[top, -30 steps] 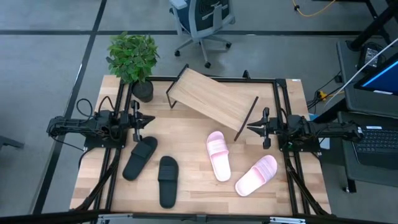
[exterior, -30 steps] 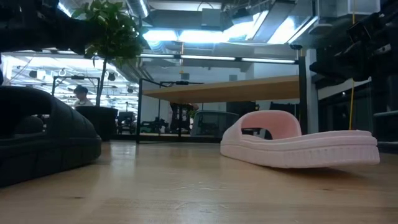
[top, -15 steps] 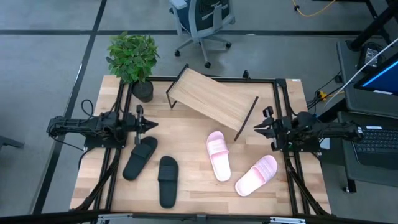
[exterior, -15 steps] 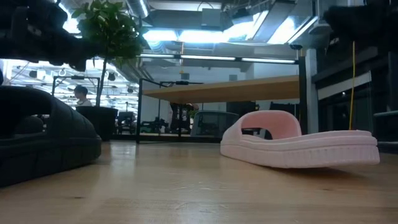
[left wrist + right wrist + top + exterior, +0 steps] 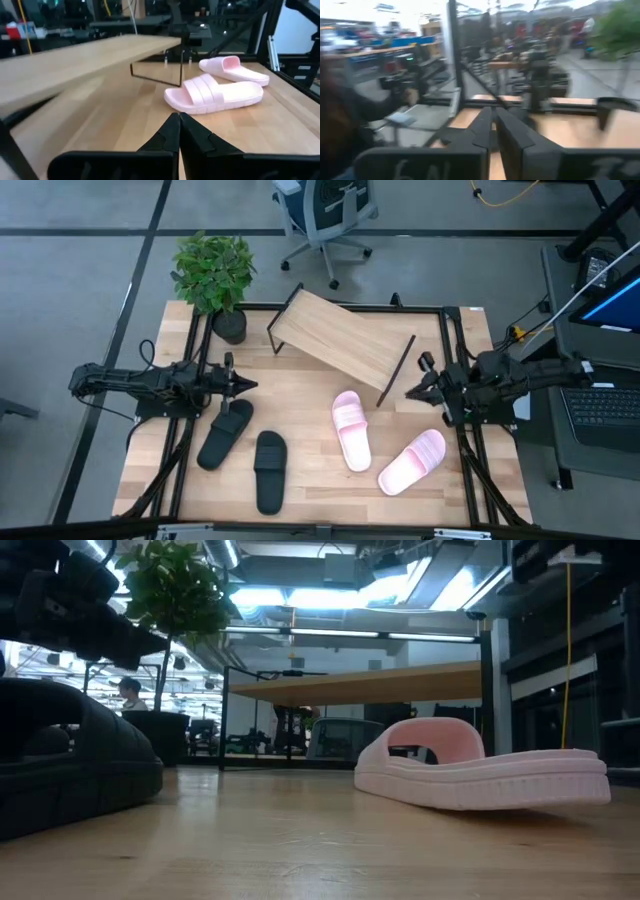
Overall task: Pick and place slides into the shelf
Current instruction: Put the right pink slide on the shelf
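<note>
I am starting the first pick: all four slides are lying on the counter (image 5: 300, 405), none on the shelf (image 5: 340, 345). My left gripper (image 5: 243, 384), jaws pressed together and empty, is hovering above a black slide (image 5: 224, 434). My right gripper (image 5: 412, 391), jaws nearly together and empty, is hovering near the pink slides (image 5: 351, 429); next I must spread them and descend.

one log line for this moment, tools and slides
left tool: shut, empty, above black slide | right tool: nearly closed, empty, beside shelf | slides: all four on table | shelf: bare
</note>
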